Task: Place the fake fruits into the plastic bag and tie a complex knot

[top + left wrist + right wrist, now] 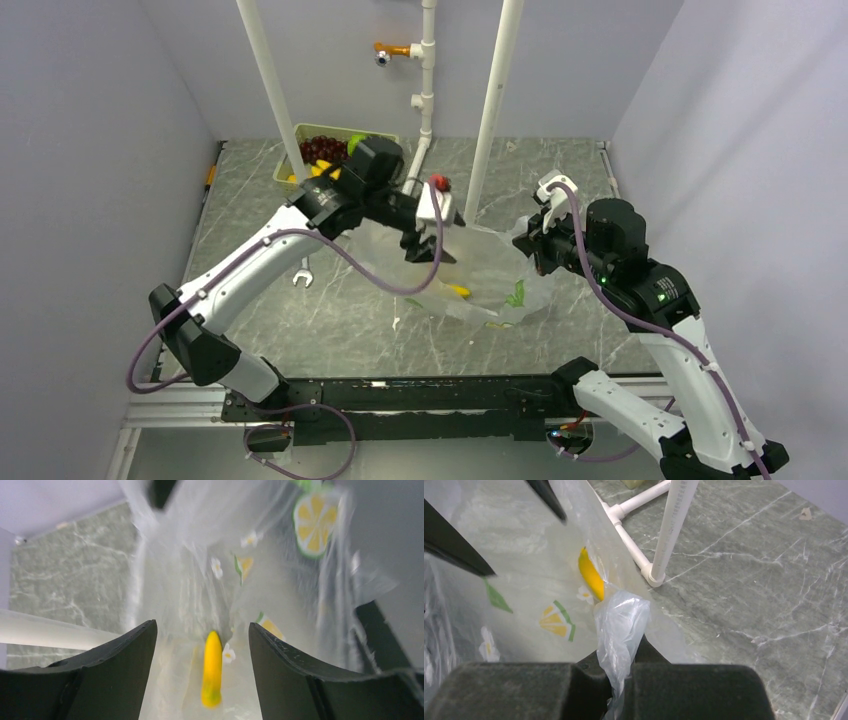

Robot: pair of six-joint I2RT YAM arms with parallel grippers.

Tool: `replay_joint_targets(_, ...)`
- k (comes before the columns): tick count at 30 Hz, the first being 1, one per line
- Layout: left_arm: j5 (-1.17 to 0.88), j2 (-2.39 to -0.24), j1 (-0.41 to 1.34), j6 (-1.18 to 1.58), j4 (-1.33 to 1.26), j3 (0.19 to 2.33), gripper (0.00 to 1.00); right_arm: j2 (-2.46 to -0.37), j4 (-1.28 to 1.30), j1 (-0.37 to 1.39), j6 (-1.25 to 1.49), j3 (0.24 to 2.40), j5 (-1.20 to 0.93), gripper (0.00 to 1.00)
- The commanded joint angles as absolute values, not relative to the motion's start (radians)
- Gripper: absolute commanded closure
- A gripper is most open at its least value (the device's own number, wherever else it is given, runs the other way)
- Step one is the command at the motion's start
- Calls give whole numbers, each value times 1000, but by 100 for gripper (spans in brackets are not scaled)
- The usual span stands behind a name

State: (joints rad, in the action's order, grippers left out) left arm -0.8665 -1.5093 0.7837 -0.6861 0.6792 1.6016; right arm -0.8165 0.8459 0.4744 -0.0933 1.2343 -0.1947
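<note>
The plastic bag (487, 283) stands open mid-table, clear film printed with lemon slices and flowers. A yellow banana (458, 290) is inside it. My left gripper (425, 245) is open over the bag's mouth. In the left wrist view the banana (212, 670) shows below and between the spread fingers (120, 665), blurred, inside the bag (200, 555). My right gripper (530, 250) is shut on a bunched strip of the bag's edge (621, 625). The banana (590, 575) shows through the film there. Grapes (322, 150) and a green fruit (356, 141) lie in the basket. No knot is in view.
The pale green basket (290, 165) stands at the back left. A silver wrench (303, 272) lies left of the bag. White pipe posts (490, 110) rise behind the bag, one close to my right gripper (674, 530). Walls enclose the table on three sides.
</note>
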Motion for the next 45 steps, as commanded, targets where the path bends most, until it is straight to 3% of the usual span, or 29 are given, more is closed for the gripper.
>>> replay_joint_targets(1,-1004,-1445,680,-285,408,1740,27,-817,850,471,-101,1233,-203,100)
replay_joint_targets(4,-911,-1471,586,-137,340,1829,27,-810,857,472,-115,1226,-195,100)
replay_joint_targets(7,-738,-1530,515,-214,437,1908,25,-801,860,472,-124,1215,-190,100)
replay_joint_targets(12,-373,-1569,446,-352,370,1835,23,-797,877,472,-143,1213,-177,100)
replay_joint_targets(18,-52,-1825,425,-413,427,1948,20,-797,883,471,-159,1223,-151,100)
replay_joint_targets(34,214,-2338,386,-445,266,2240,16,-839,892,468,-179,1255,-135,100)
replay_joint_targets(45,221,-2395,331,-439,186,2188,15,-872,878,453,-179,1266,-135,100)
